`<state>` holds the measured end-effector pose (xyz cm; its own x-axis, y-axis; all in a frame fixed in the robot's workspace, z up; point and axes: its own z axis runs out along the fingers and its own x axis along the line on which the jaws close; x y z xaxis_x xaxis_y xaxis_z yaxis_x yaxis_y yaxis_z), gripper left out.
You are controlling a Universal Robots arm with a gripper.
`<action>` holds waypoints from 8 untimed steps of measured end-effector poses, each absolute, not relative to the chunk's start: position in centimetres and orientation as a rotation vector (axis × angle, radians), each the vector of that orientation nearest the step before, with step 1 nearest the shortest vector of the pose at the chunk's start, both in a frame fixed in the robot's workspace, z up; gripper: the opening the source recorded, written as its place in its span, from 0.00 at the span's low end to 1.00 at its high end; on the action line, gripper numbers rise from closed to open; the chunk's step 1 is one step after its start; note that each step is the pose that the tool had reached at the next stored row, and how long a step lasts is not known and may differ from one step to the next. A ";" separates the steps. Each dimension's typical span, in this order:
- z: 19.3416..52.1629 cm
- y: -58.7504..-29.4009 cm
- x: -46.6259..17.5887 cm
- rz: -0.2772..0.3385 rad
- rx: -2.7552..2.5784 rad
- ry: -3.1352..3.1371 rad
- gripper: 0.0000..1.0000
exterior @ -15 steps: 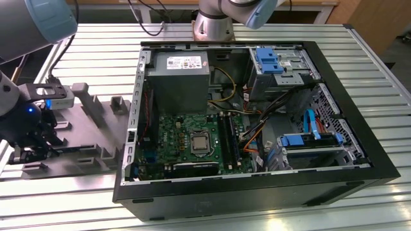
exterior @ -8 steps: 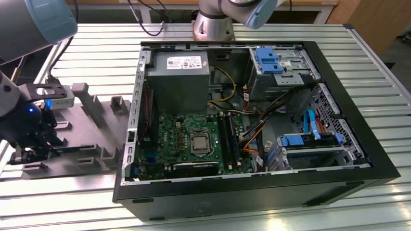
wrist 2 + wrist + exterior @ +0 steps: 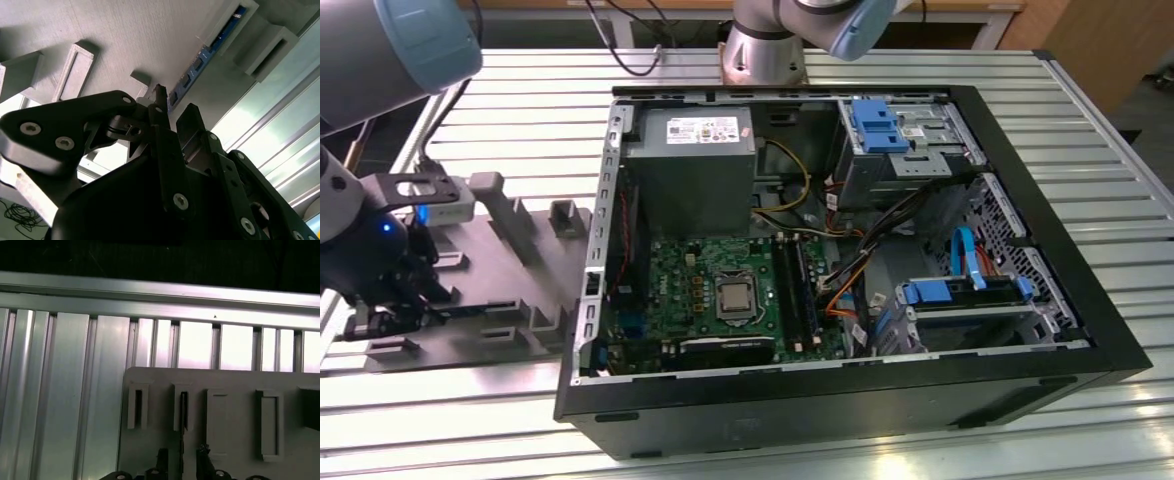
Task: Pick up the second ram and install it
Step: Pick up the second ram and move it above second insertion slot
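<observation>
– The computer case [image 3: 854, 410] lies open; beside it, the grey holder [image 3: 520, 260] props the ram stick [image 3: 199, 64] on edge.
– And the gripper [image 3: 182, 456] straddles it, jaws spread apart. Closing off-centre could tilt the stick and jam it.

Open computer case [image 3: 854, 410], hand [image 3: 394, 310] over grey block [image 3: 520, 320]

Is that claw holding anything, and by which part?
Nothing yet: the open fingers straddle the thin dark memory stick standing in the grey plastic block, with gaps either side.
</observation>
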<state>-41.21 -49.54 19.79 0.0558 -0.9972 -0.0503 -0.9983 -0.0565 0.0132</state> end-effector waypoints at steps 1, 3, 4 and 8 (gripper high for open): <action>19.8 -49.4 -41.2 0.071 -2.265 2.140 0.36; 19.7 -49.3 -41.3 0.070 -2.265 2.139 0.36; 19.7 -49.3 -41.3 0.070 -2.266 2.140 0.36; 19.7 -49.3 -41.3 0.069 -2.266 2.140 0.36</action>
